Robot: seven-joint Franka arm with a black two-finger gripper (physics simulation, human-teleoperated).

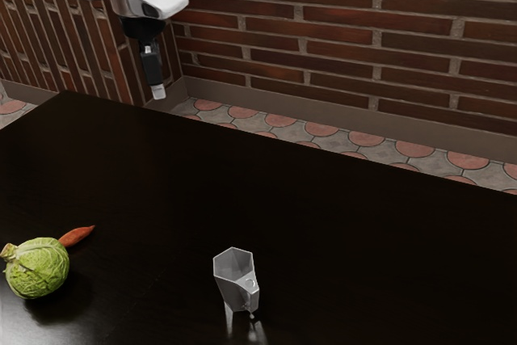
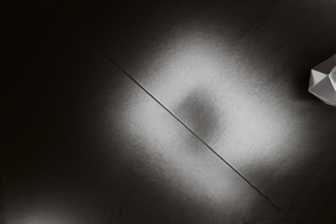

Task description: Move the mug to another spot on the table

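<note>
A grey, faceted mug [image 1: 235,279] stands upright on the dark table [image 1: 323,216], near its front edge. My gripper [image 1: 157,86] hangs high above the table's back part at the exterior view's upper left, pointing straight down, far from the mug and holding nothing. In the wrist view a corner of the mug [image 2: 324,80] shows at the picture's edge, well off to the side of my hand. The table [image 2: 79,51] lies far below the hand, with a thin seam [image 2: 184,127] running across it.
A green cabbage [image 1: 36,267] and an orange carrot [image 1: 76,236] lie at the table's front, at the exterior view's left. A brick wall [image 1: 339,30] and a tiled floor [image 1: 363,139] lie behind the table.
</note>
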